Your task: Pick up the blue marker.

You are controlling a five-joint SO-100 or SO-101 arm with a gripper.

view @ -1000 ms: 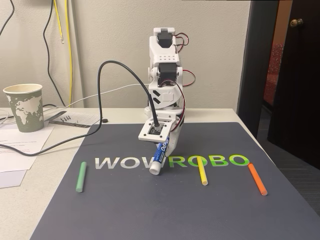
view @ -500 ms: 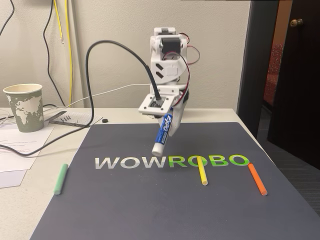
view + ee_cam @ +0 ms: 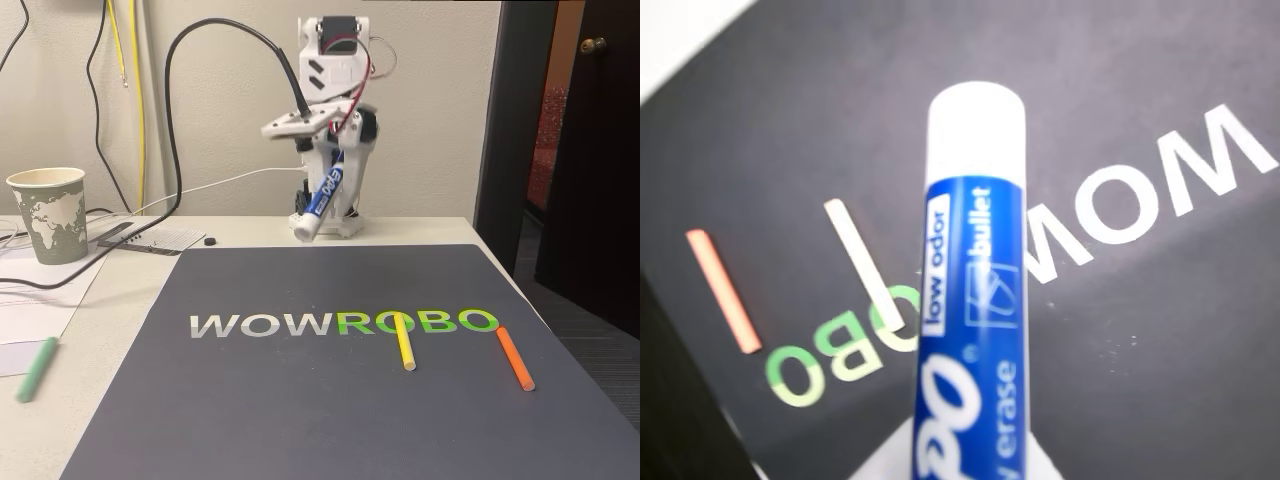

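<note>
Table [image 3: 420, 228] and what lies on it
A dark mat [image 3: 330, 400], paper cup [image 3: 47, 214], papers [image 3: 40, 290] and green stick [image 3: 36, 368] rest there.

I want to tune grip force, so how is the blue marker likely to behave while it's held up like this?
The blue marker looks stiff: it hangs straight and tilted from the end effector, unbent. Its smooth, glossy barrel could slip or pivot in a light grip, since most of its length hangs free below. Being round, it would probably roll if dropped on the mat.

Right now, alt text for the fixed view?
The white arm's gripper holds the blue marker tilted in the air above the mat. On the dark WOWROBO mat lie a yellow stick and an orange stick; a green stick lies off it, left.
</note>
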